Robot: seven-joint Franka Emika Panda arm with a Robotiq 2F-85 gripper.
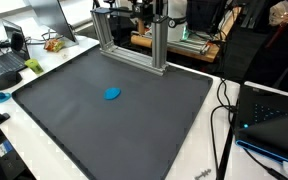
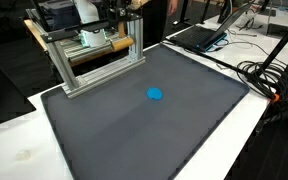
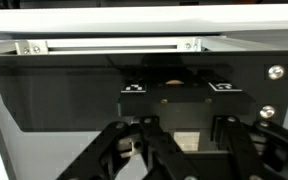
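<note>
In the wrist view my gripper [image 3: 184, 140] faces a black panel [image 3: 74, 90] with two small marker tags, set in an aluminium frame. The two black fingers stand apart with something held between them. In both exterior views the aluminium frame [image 1: 134, 45] [image 2: 94, 70] stands at the back edge of a dark grey mat [image 1: 104, 130] [image 2: 134, 135], and the arm is behind or inside it, mostly hidden. A small flat blue object [image 1: 112, 94] [image 2: 155, 94] lies alone near the middle of the mat, well away from the gripper.
A laptop [image 1: 4, 65] and small teal items [image 1: 32, 66] sit on the white table beside the mat. Another laptop [image 1: 274, 115] [image 2: 199, 35] and black cables [image 1: 224, 110] [image 2: 269, 75] lie along the opposite side.
</note>
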